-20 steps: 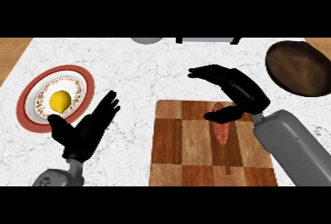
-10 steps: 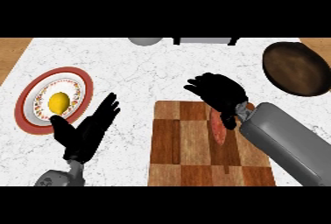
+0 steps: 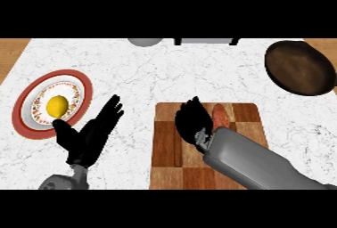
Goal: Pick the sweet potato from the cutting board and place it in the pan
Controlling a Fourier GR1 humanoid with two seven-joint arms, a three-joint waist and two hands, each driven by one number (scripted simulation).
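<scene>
**Wooden board, hand over the potato**

Wooden cutting board (image 3: 170, 147) lies under the right hand (image 3: 193, 122). Dark pan (image 3: 299, 67) waits well beyond and right of it. The left hand (image 3: 92, 131) rests open beside the plate (image 3: 26, 122). The sweet potato (image 3: 221, 116) lies just right of the right hand's curled fingers, apparently not enclosed. Closing off-centre could roll it away.

The black right hand (image 3: 194, 121) is just left of the reddish-orange sweet potato (image 3: 221, 117); whether its fingers touch it cannot be told. Up and right of that hand, the dark round pan (image 3: 299, 67) is cut by the right edge.
</scene>
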